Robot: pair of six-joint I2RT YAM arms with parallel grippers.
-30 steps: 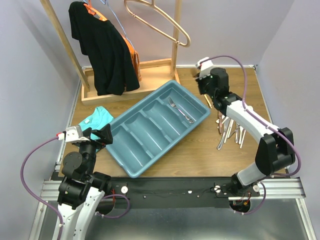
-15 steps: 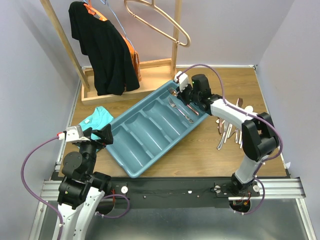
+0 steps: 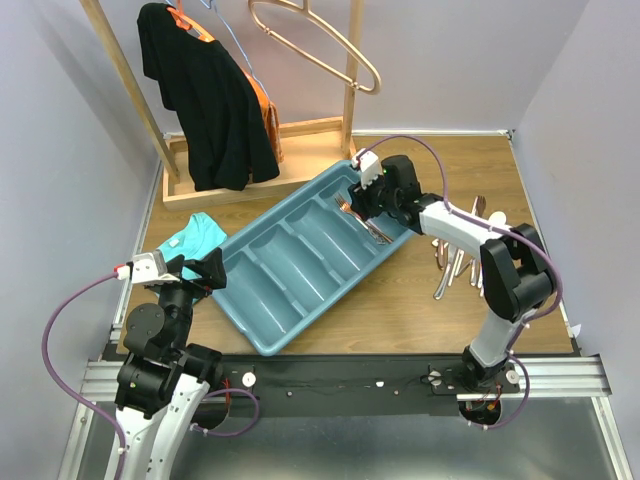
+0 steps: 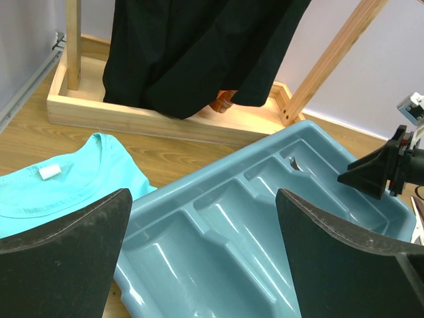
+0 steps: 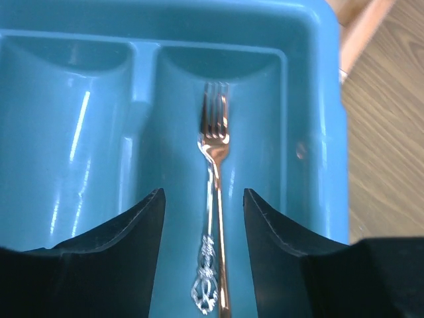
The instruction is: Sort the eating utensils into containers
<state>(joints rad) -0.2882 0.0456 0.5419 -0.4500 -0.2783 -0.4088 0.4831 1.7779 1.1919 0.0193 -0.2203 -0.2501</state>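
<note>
The teal tray (image 3: 300, 262) lies slantwise in the middle of the table, with four long compartments. My right gripper (image 3: 366, 199) hovers open over its far right compartment (image 5: 291, 126). A coppery fork (image 5: 217, 199) lies flat there between the fingers, touching neither. It overlaps a second fork with an ornate handle (image 5: 207, 278), and both show as forks (image 3: 362, 222) from above. A pile of utensils (image 3: 456, 258) rests on the wood to the right of the tray. My left gripper (image 4: 203, 195) is open and empty beside the tray's left edge.
A wooden rack base (image 3: 255, 165) with a black garment (image 3: 205, 95) and large metal hangers (image 3: 320, 45) stands at the back left. A teal folded cloth (image 3: 192, 238) lies left of the tray. Walls close in on both sides.
The right arm swung from the back right of the table to over the tray's far compartment, carrying a coppery fork. Its jaws opened and the fork now lies in the compartment. The left arm stayed still.
</note>
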